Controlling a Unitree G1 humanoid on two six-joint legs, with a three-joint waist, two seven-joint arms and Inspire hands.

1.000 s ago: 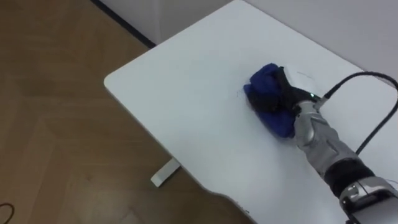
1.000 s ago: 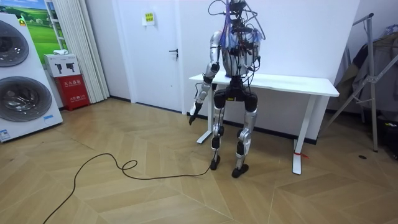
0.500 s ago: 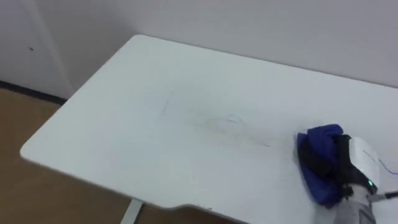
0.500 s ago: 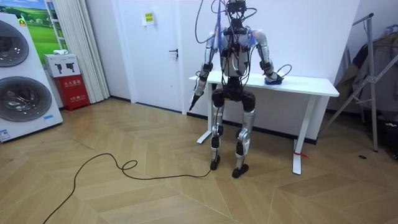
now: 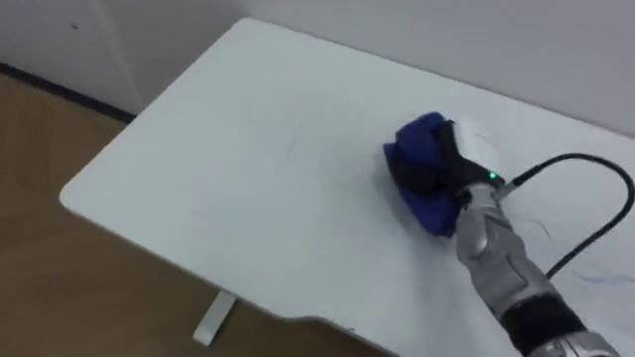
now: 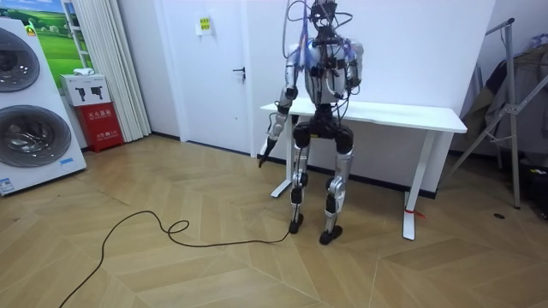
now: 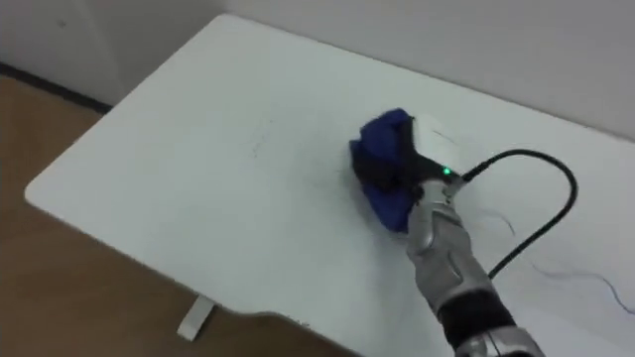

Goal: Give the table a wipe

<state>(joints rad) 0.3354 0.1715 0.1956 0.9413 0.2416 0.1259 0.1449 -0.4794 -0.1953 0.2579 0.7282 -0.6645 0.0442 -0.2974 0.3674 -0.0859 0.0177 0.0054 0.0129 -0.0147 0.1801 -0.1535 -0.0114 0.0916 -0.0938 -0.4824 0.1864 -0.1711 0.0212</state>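
The room has a wooden herringbone floor (image 6: 171, 265) and a white wall with a white door (image 6: 210, 77). At the room view's left edge stand two white front-loading washing machines (image 6: 26, 103) one on top of the other, with a small red box (image 6: 101, 124) beside them. At the room view's right edge there is a grey metal rack (image 6: 514, 107).

A long white rectangular table (image 6: 411, 115) on white legs stands against the wall. The robot stands upright on both feet at its near long edge, close to the end on the room view's left, facing the tabletop.

In the eye views the tabletop (image 5: 228, 188) runs from its rounded left corners off to the right, with one white foot (image 5: 212, 319) under the near edge. A crumpled blue cloth (image 5: 417, 169) lies on it about midway between the near and far edges, well in from the left end. The right hand (image 5: 458, 159) rests on top of the cloth, its dark fingers (image 5: 425, 177) bent over the folds and clutching them.

The left hand (image 6: 267, 151) hangs beside the table's left end, below the tabletop, fingers slack and pointing at the floor
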